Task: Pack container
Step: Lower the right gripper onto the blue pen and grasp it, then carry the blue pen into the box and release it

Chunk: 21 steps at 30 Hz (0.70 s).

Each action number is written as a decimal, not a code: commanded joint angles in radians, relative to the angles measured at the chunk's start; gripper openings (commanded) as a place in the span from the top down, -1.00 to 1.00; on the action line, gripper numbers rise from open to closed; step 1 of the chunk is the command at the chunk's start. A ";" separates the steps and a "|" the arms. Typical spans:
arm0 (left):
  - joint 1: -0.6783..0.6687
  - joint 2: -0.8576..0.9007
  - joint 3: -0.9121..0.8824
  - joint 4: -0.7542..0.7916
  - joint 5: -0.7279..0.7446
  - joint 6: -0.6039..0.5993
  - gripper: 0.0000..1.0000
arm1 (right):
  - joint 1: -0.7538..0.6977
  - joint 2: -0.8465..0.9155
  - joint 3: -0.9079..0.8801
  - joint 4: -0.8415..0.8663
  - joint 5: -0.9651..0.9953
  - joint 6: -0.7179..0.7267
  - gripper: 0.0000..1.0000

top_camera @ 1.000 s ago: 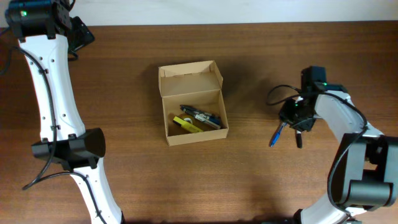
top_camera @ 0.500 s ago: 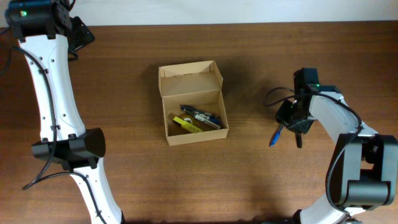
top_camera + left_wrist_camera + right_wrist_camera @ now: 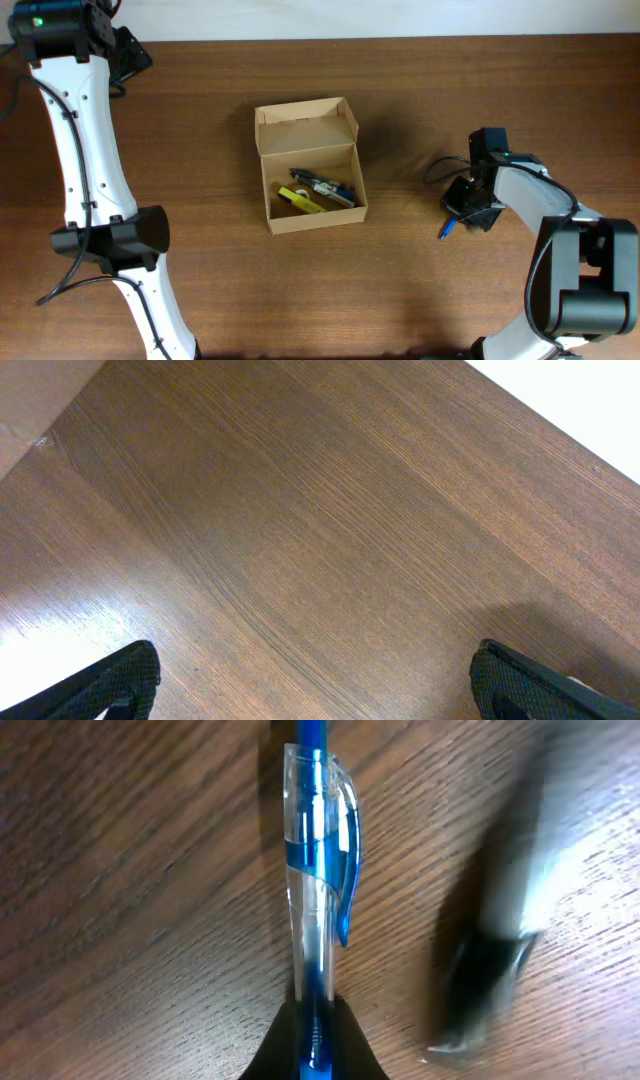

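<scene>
Right now 1 plain tan cardboard box [image 3: 315,218] sits about mid-frame in the overhead view, slightly left of centre, on the brown wood desk [image 3: 400,290]. It's small & rectangular, with 1 flap lid [image 3: 305,128] hinged at the upper edge and standing open toward the top of the frame. Inside, in the lower half, are 1 yellow stick-like item [image 3: 300,200] and a few dark blue/black pens [image 3: 325,186] lying slanted; exact no. can't be told.

The right fingers [image 3: 280,1058] are at the right of the overhead frame, well apart from the box, pressed in on 1 blue pen [image 3: 315,900]. It has a clear barrel w/ a blue clip and runs straight up the wrist view. Just right of it is 1 blurred grey thing [image 3: 500,920] w/ a dark end, too smeared to name.

The left fingers [image 3: 110,685] are spread wide at the lower corners of the wrist view, over the desk; that arm is at the far left, well apart from the box.
</scene>
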 commanded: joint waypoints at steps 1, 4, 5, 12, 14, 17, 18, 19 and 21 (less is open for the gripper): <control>0.003 -0.032 0.011 -0.001 -0.011 0.013 -1.00 | 0.004 0.011 -0.032 0.006 -0.015 0.009 0.93; 0.003 -0.032 0.011 -0.001 -0.011 0.013 -0.99 | 0.004 0.011 -0.024 0.009 -0.028 -0.017 0.92; 0.003 -0.032 0.011 -0.001 -0.011 0.013 -1.00 | 0.004 0.009 -0.018 0.018 -0.050 -0.060 0.93; 0.003 -0.032 0.011 -0.001 -0.011 0.013 -1.00 | 0.023 -0.052 0.130 -0.044 -0.108 -0.350 0.93; 0.003 -0.032 0.011 -0.001 -0.011 0.013 -1.00 | 0.046 -0.078 0.209 -0.077 -0.110 -0.454 0.93; 0.003 -0.032 0.011 -0.001 -0.011 0.013 -1.00 | 0.105 -0.113 0.375 -0.150 -0.119 -0.661 0.92; 0.003 -0.032 0.011 -0.001 -0.011 0.013 -1.00 | 0.130 -0.119 0.433 -0.178 -0.132 -0.740 0.92; 0.003 -0.032 0.011 -0.001 -0.011 0.013 -1.00 | 0.171 -0.122 0.520 -0.220 -0.139 -0.848 0.92; 0.003 -0.032 0.011 -0.001 -0.011 0.013 -1.00 | 0.235 -0.122 0.631 -0.275 -0.138 -0.990 0.93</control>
